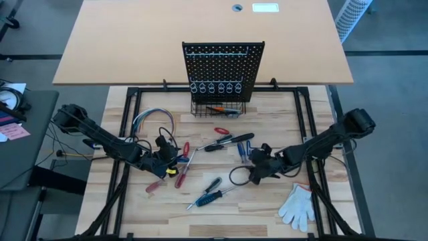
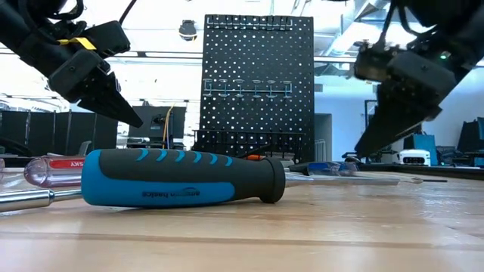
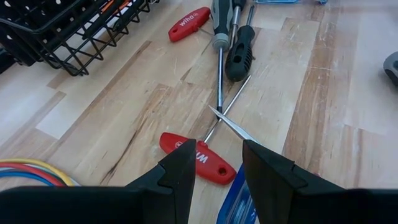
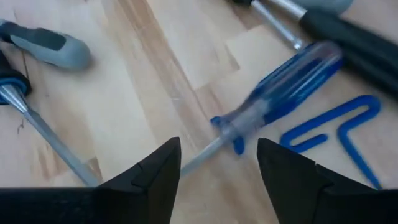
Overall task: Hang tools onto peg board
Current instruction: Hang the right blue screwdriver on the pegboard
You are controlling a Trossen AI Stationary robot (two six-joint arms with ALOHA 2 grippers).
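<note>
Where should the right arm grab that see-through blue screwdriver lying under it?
Probably on the fat translucent handle of the blue screwdriver, coming straight down from above. It lies flat on the wooden table, and the right end effector hovers open over its thin shaft, which offers less to pinch.

I look straight down from high up, level from the tabletop, and close from both wrists; the upright black holed metal board (image 1: pixel 223 69) shows high and low (image 2: pixel 258 87)

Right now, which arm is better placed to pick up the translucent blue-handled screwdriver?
Right. The right gripper hangs open directly over the blue-handled screwdriver, its shaft running between the fingers. The left gripper is open over a red-handled screwdriver on the table's other side.
</note>
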